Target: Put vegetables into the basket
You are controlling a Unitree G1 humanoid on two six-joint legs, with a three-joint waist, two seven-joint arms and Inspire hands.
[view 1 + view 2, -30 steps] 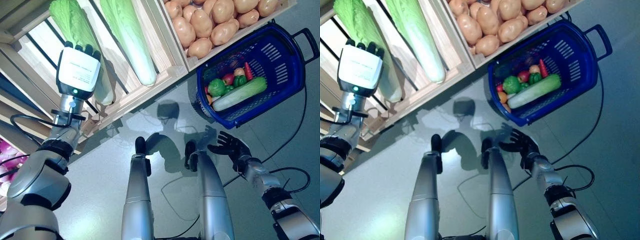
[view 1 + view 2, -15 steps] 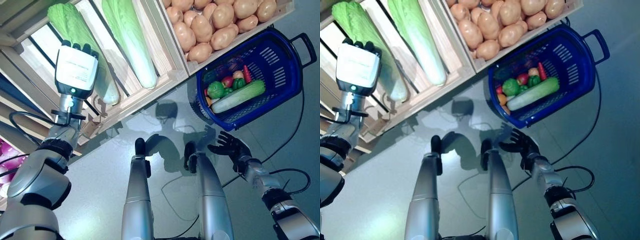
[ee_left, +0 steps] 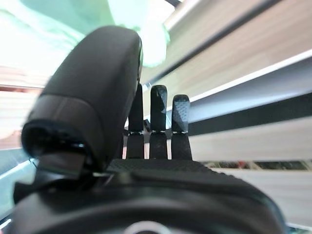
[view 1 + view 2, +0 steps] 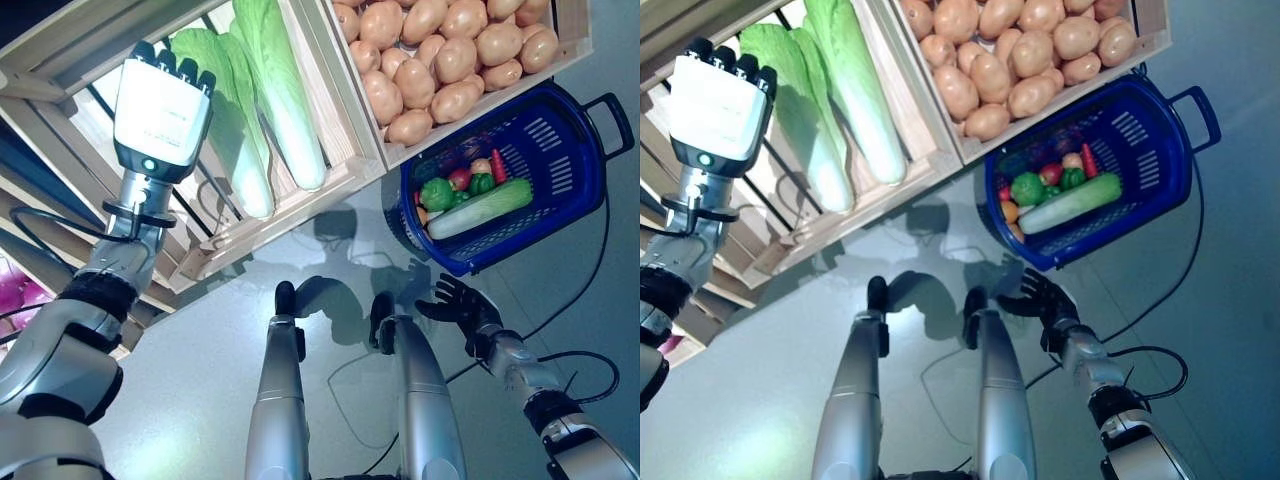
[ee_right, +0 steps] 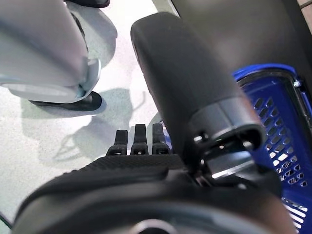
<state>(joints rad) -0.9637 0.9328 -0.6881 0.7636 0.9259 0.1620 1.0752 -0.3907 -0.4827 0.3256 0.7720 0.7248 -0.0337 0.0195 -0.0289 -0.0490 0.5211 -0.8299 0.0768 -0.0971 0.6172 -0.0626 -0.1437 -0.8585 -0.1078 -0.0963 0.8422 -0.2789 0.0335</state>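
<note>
Cabbages [image 4: 250, 120] lie in wooden crate [image 4: 345, 165], ungrasped. My left hand [image 4: 160, 105] hovers beside them, fingers curled; right hand [image 4: 455, 305] relaxed, empty, near basket [image 4: 575, 170]. Risk: long cabbage slips from weak grasp.

Pale wooden slatted crates [image 4: 345, 160] on a shelf stand above a glossy grey floor [image 4: 200, 350]

Pale wood, blue plastic, glossy floor

By my left hand [image 4: 163, 105] the crate [image 4: 290, 195] is bare, matt wood holding waxy-leafed cabbages [image 4: 285, 95]; beyond my right hand [image 4: 458, 305] the basket [image 4: 575, 165] is perforated blue plastic on a smooth, reflective floor [image 4: 200, 360].
</note>
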